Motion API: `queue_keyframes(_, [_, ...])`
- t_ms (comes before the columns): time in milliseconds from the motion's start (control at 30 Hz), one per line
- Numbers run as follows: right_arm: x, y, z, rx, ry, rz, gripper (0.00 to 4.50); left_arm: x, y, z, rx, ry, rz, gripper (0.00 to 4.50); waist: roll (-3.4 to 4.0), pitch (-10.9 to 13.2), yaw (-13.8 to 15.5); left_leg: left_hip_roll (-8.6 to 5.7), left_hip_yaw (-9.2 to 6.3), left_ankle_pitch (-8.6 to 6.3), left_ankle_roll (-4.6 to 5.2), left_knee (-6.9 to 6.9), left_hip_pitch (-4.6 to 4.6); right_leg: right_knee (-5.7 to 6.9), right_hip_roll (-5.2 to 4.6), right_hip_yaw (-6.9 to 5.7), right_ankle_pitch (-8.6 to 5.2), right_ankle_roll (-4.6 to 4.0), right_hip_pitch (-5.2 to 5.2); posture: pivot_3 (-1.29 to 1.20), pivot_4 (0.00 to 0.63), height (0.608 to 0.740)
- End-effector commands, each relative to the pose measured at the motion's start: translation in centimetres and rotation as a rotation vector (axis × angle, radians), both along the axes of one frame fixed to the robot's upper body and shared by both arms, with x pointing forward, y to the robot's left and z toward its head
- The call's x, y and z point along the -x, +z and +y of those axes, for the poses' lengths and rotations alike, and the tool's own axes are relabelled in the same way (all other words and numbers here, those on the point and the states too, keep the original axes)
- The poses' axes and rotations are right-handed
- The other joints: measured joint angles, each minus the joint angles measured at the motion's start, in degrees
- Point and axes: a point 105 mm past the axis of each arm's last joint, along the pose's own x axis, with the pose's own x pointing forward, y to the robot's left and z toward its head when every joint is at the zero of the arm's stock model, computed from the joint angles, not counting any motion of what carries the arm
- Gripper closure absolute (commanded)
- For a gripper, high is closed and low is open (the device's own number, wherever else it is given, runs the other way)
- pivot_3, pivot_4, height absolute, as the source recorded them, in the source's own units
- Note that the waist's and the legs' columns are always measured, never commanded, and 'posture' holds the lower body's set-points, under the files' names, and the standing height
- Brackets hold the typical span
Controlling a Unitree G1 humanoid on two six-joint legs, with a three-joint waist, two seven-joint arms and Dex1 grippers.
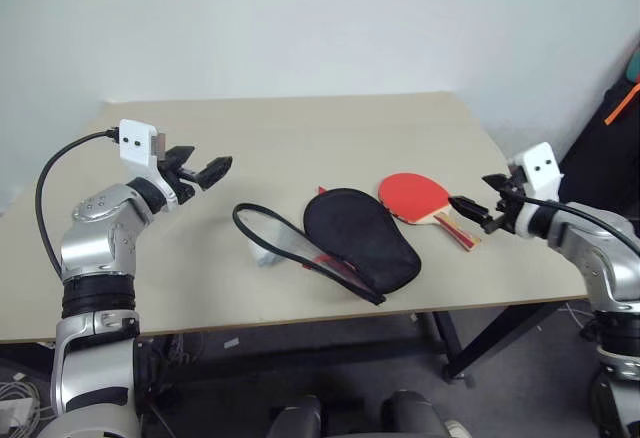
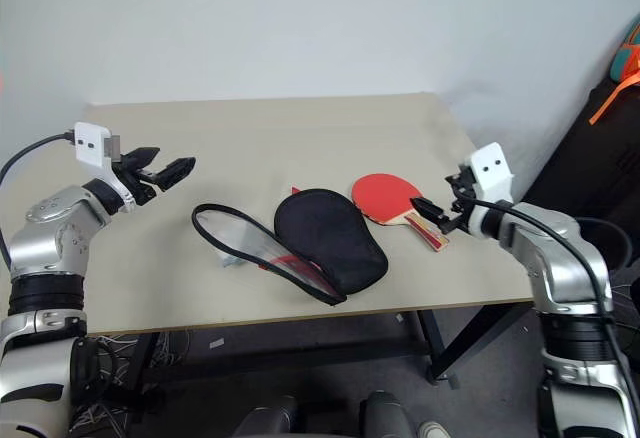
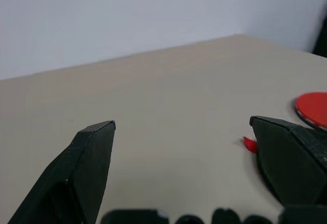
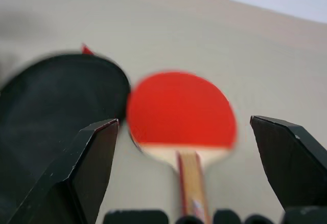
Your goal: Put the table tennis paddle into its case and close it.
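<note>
Beige table (image 1: 300, 128) by white wall. Case (image 1: 360, 238) lies unzipped, flap spread, mid-table. Paddle (image 1: 415, 196) just beside it, outside. Right gripper (image 1: 475, 212) gaping at handle, empty; left gripper (image 1: 200, 170) gaping, well apart. Nothing done: grasp, insert, zip remain.

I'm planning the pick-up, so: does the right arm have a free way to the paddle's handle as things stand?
Probably yes. The right gripper is open, aimed at the handle of the table tennis paddle, with nothing between them. The case lies open beside the blade on the table, away from the handle.
</note>
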Motion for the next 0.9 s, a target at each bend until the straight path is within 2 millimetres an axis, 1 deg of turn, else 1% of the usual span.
queue_keyframes(33, [-0.1,1.9,-1.4,0.027,0.003,-0.059,0.01,-0.2,3.0,-0.4,-0.076,-0.052,-0.094,0.00,0.00,0.0,0.0,0.02,0.02,0.00,0.00,0.00,0.00,0.00,0.00,0.01,0.00,0.00,-0.01,0.00,0.000,0.739])
queue_keyframes(67, [-0.2,1.7,-1.5,0.044,0.006,-0.052,0.01,-0.3,3.1,-0.1,-0.088,-0.043,-0.096,0.00,0.00,0.0,0.0,0.03,0.03,0.00,0.00,0.00,0.00,0.01,0.01,0.01,0.00,0.00,-0.01,0.00,0.000,0.739])
queue_keyframes(133, [-0.5,1.7,-1.2,0.058,0.016,-0.041,0.01,0.1,3.3,0.4,-0.098,-0.063,-0.084,0.00,0.00,0.0,-0.1,0.03,0.03,0.00,0.01,0.00,0.00,0.00,0.01,0.00,0.00,0.00,0.00,0.00,0.000,0.739])
queue_keyframes(233, [-0.9,1.7,-0.8,0.073,0.032,-0.030,0.01,0.9,3.1,0.5,-0.065,-0.107,-0.057,0.00,0.00,0.0,-0.2,0.06,0.11,-0.01,0.02,-0.03,0.01,0.01,0.01,0.04,0.00,0.00,-0.05,0.00,0.000,0.739])
queue_keyframes(400, [-1.2,0.8,-1.1,0.078,0.003,0.039,0.01,2.1,2.9,0.0,-0.018,-0.170,-0.039,0.00,0.00,0.0,0.0,0.06,0.11,-0.02,0.04,0.00,-0.03,0.01,-0.01,0.04,0.00,0.00,-0.07,0.00,0.000,0.739])
queue_keyframes(500, [-1.2,0.1,-0.4,0.065,0.015,0.080,0.01,2.7,2.4,0.3,-0.073,-0.166,-0.052,0.00,0.00,0.0,0.0,0.06,0.11,-0.03,0.04,0.00,-0.04,0.01,-0.02,0.04,0.00,0.00,-0.08,0.00,0.000,0.739])
queue_keyframes(600, [-1.7,-0.8,-0.4,0.080,-0.014,0.113,0.01,2.9,2.3,0.6,-0.062,-0.149,-0.047,0.00,0.00,0.0,0.0,0.06,0.11,-0.02,0.04,0.01,-0.03,0.01,-0.01,0.04,0.01,-0.01,-0.08,0.00,0.000,0.739])
queue_keyframes(700, [-2.1,-2.4,-0.6,0.118,-0.038,0.151,0.01,3.1,2.4,0.8,-0.055,-0.152,-0.055,0.00,0.00,0.0,0.1,0.06,0.11,-0.03,0.04,0.01,-0.04,0.01,-0.01,0.03,0.00,-0.01,-0.08,0.00,0.000,0.739])
queue_keyframes(900, [-3.0,-4.2,0.1,0.103,-0.052,0.184,0.01,3.2,2.3,0.8,-0.056,-0.153,-0.065,0.00,0.00,0.0,0.0,0.06,0.12,-0.02,0.04,0.00,-0.03,0.02,-0.01,0.05,0.01,-0.01,-0.10,0.00,0.000,0.739])
